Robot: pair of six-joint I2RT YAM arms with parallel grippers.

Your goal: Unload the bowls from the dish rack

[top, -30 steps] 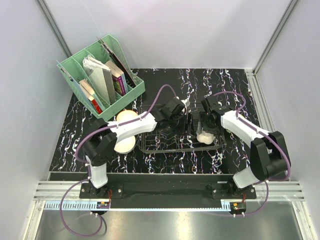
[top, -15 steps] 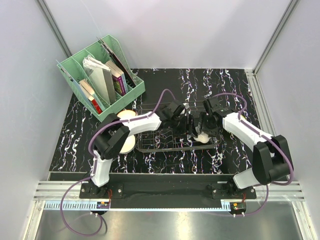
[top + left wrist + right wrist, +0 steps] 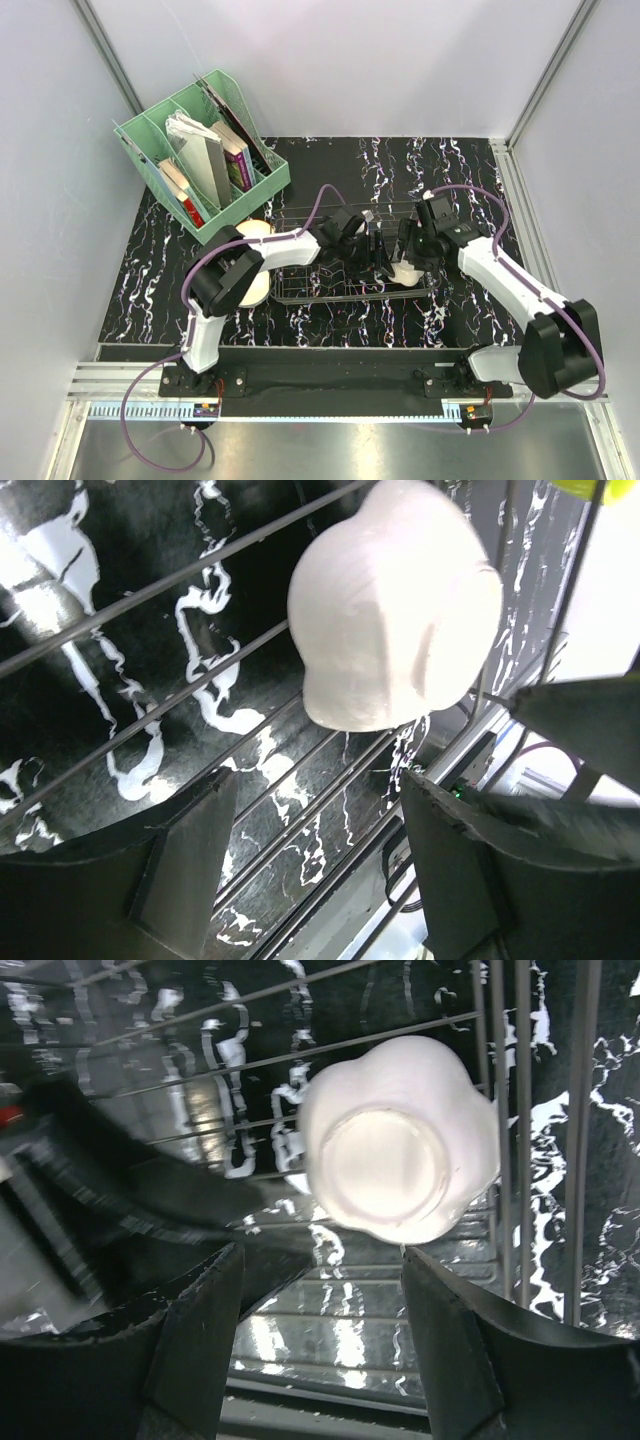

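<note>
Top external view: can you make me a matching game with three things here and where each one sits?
Things:
1. white bowl
2. cream bowl
3. green organiser

Places:
A. far left corner of the table
B. inside the dish rack
C. on the table, by the rack's left end

Pairs: 1-B, 2-C, 3-A

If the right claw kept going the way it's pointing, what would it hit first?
Probably the white bowl in the dish rack, its base facing the open right gripper; depth is hard to judge.
</note>
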